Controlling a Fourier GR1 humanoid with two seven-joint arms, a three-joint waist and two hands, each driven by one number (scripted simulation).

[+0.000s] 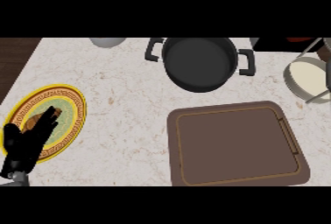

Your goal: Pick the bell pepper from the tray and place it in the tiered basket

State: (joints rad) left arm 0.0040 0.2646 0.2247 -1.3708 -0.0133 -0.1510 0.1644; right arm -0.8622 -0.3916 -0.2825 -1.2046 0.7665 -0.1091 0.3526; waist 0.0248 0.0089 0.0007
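head view: we look steeply down on a pale speckled stone counter.
tray: brown rectangular tray with a thin lighter line inside its rim, lying at the right of centre; its bed shows nothing on it.
bell pepper: we cannot find it anywhere in this view, neither on the tray nor beside it, so we cannot say where it is.
tiered basket: pale round basket tier with grey metal struts, at the right edge, just beyond the tray's far right corner and partly cut off.
left hand: black hand at the lower left, lying over the near part of a yellow plate with a dark patterned border; its fingers are straight and slightly spread, holding nothing.
right hand: not showing in this view.
on the plate: a brown item peeks out by the fingertips; we cannot tell what it is.
other things: black round pot with two side handles at the far centre; a grey rounded object at the far left, cut by the edge.
step in hand: we judge the pepper has yet to be located, or is already out of sight.
doing it well: we would confirm the pepper's place before reaching, bring the nearer hand over it from above, and carry it high enough to pass the basket's struts.
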